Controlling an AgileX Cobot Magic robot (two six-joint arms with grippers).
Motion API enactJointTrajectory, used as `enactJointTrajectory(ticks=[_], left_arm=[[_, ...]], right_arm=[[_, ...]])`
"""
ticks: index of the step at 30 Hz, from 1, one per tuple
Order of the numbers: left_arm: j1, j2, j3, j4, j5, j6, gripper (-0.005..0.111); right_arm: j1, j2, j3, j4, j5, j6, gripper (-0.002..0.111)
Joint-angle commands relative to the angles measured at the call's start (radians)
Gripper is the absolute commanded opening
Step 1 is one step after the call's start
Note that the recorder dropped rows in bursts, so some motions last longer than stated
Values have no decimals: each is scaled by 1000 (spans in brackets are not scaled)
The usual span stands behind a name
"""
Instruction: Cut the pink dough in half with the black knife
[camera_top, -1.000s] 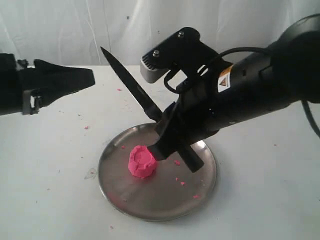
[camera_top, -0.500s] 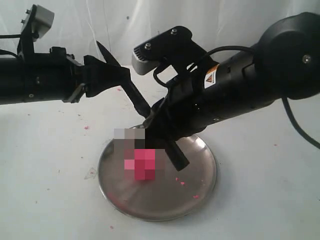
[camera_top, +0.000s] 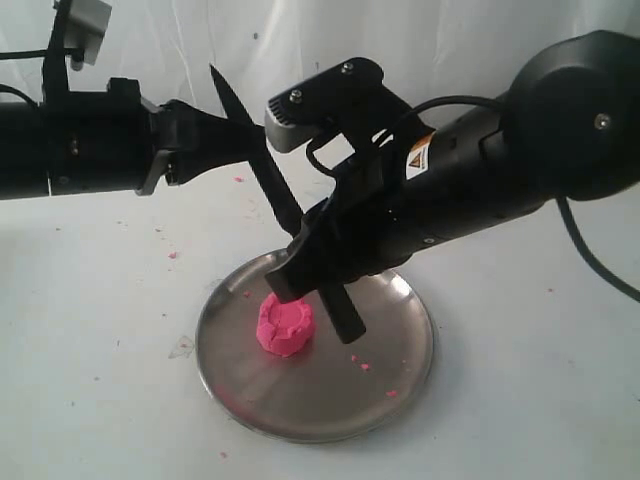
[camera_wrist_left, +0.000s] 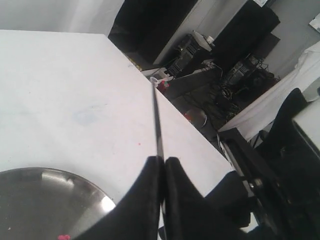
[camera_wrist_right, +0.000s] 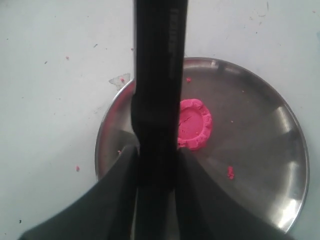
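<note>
The pink dough (camera_top: 286, 325) is sitting whole and uncut on the steel plate (camera_top: 400, 370). The left gripper (camera_top: 236, 135), wide open and well apart a second ago, is now pinching shut on the blade of the black knife (camera_top: 282, 200) near its tip. The right gripper (camera_top: 298, 280) is clamping the handle, holding the knife tilted above the dough. With both ends held, a handover to the left gripper is likely coming next.

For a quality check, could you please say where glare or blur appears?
Exterior view: even light, pink dough sharp, steel plate softly shiny. Left wrist view: one bright glare spot on the plate. Right wrist view: black knife, near the lens, looks soft; highlights streak the plate.
</note>
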Motion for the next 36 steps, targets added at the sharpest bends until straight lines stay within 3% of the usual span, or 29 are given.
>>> enactJointTrajectory(ticks=[1, 4, 9, 23, 26, 29, 33, 36], left_arm=[[2, 1, -13, -23, -43, 22, 0], [2, 1, -13, -23, -55, 36, 0], [2, 1, -13, -23, -68, 46, 0], [17, -13, -13, -23, -42, 121, 0], [80, -38, -20, 21, 100, 116, 0], [184, -51, -48, 135, 243, 53, 0], [343, -51, -83, 220, 469, 43, 0], [414, -50, -83, 220, 563, 96, 0]], right_arm=[[2, -13, -8, 12, -21, 6, 0], [2, -13, -8, 12, -27, 8, 5], [2, -19, -8, 12, -4, -14, 52], [2, -89, -8, -102, 63, 9, 54], [2, -95, -4, -115, 101, -13, 54], [2, -100, -4, -90, 143, -104, 54], [2, -115, -4, 56, 161, -306, 54], [0, -126, -4, 215, 153, -476, 54]])
